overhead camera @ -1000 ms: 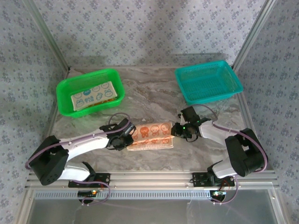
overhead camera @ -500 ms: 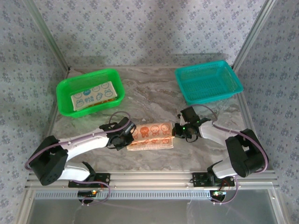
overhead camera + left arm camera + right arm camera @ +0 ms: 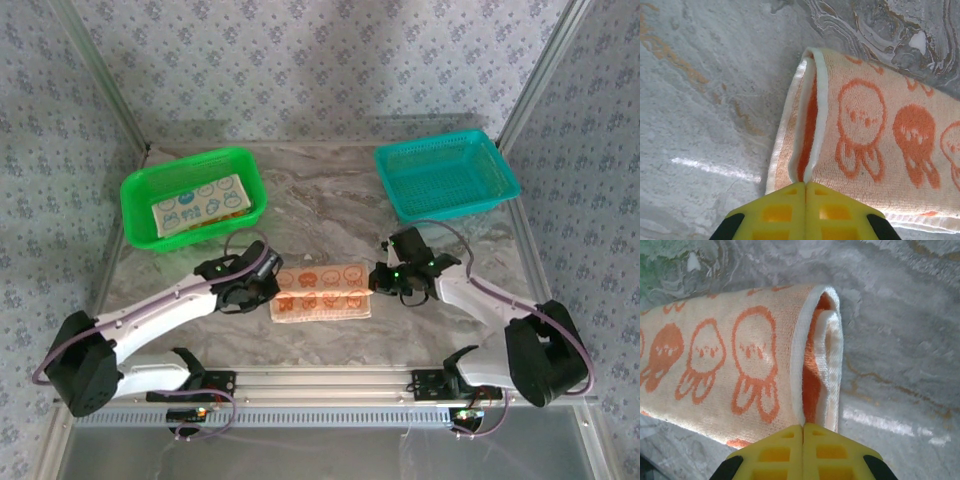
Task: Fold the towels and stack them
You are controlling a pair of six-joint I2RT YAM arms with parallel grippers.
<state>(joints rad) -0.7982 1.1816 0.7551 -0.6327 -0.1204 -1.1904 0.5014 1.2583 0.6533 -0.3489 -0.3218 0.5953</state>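
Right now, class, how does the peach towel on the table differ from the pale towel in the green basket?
The peach towel carries orange figures; the pale towel carries round faces. The peach towel lies on the table, the pale towel in the green basket. The left hand and the right hand each pinch an end of the peach towel; nothing touches the pale towel. Both are folded.

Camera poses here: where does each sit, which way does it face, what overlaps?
Top external: above and behind the bases, looking down on the table; both arms, left gripper and right gripper pinching the peach towel.
Left wrist: on left arm, facing down at towel's left end; own shut yellow fingers at bottom.
Right wrist: mirrored, towel's right end; own fingers at bottom.
Shared: all three see the peach towel.
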